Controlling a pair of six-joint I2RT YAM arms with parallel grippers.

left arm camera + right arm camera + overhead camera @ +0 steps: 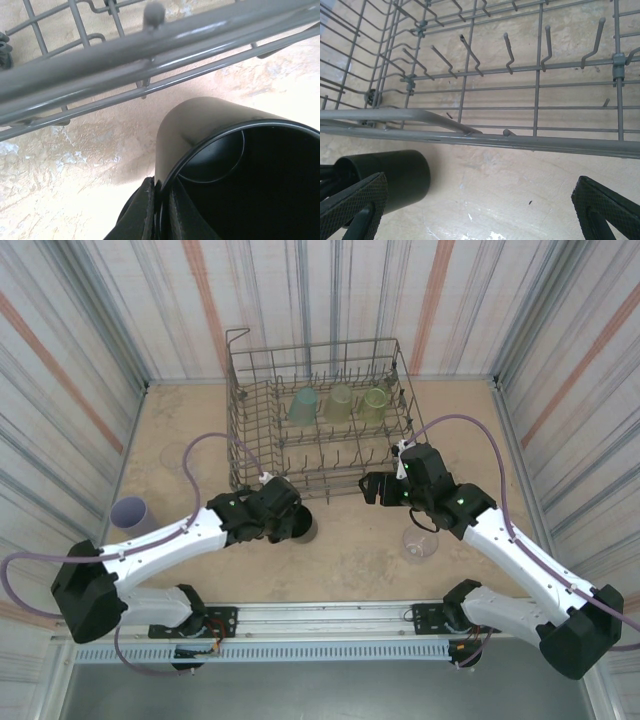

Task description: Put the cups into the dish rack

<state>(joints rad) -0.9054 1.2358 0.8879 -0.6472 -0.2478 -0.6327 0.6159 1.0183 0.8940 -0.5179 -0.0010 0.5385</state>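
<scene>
Top view: the left gripper (288, 522) grips the black mug (305, 531) just before the near edge of the dish rack (250, 455), which stands at the far middle of the table (340, 565) with three tumblers (340, 403) inside; the right gripper (377, 490) hangs by its near right corner. Left wrist: fingers (142, 215) pinch the mug's rim, one inside, one outside. I'd lift it well over the top rail (150, 45) before tipping. Right wrist: pads (355, 200) spread wide, empty — tan mottled surface, grey wire rack

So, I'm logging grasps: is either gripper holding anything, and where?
The left gripper pinches the black mug by its rim wall; the right gripper is open, holding nothing.
</scene>
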